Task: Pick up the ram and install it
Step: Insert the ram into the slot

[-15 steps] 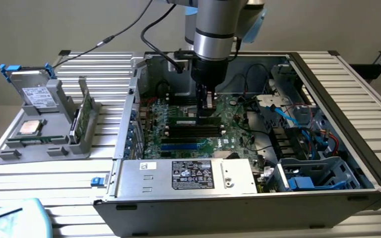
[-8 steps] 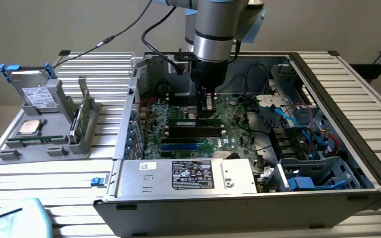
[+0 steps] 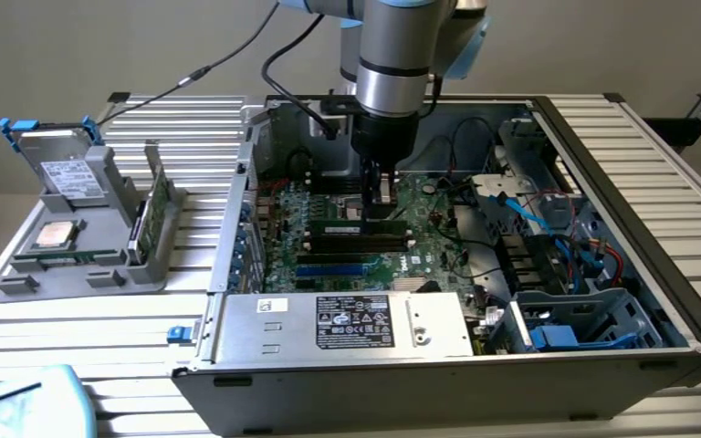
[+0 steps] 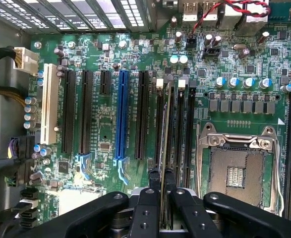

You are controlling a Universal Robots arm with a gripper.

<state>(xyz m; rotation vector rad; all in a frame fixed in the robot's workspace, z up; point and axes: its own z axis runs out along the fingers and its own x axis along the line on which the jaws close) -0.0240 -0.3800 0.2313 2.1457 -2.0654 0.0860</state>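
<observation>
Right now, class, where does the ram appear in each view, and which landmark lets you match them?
Exterior view: the ram stands under the gripper, over the middle of the motherboard.
Wrist view: the ram runs edge-on, held in the gripper.
Shared landmark: the blue slot, near the ram.

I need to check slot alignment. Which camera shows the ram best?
The wrist view. The ram runs edge-on from the gripper, which clamps it, along the black memory slots, so its line-up is readable. In the exterior view the gripper hides only a small part of it.
</observation>
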